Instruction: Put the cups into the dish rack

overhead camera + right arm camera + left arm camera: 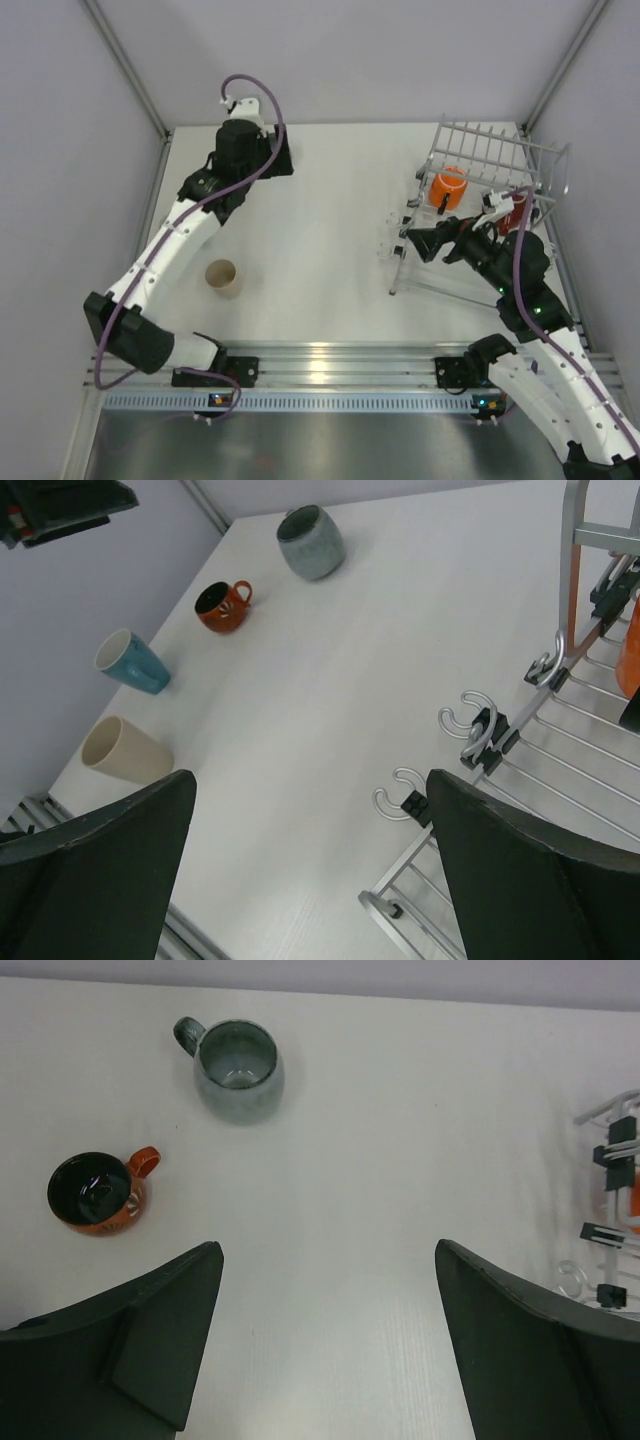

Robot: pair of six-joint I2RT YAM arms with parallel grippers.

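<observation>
The dish rack (485,170) stands at the right, with a bright orange mug (449,187) in it and a dark red mug (513,210) partly hidden behind my right arm. My right gripper (418,240) is open and empty above the rack's near left corner (480,742). The right wrist view shows the grey mug (311,542), the squat orange-red mug (222,605), the light blue cup (133,662) and the cream cup (125,750) on the table. My left gripper (325,1250) is open and empty, above bare table, short of the grey mug (238,1068) and the orange-red mug (95,1192).
The cream cup (223,278) stands alone near the left arm's middle. The left arm hides the other loose mugs in the top view. Walls close the table at the back and sides. A metal rail (330,360) runs along the near edge.
</observation>
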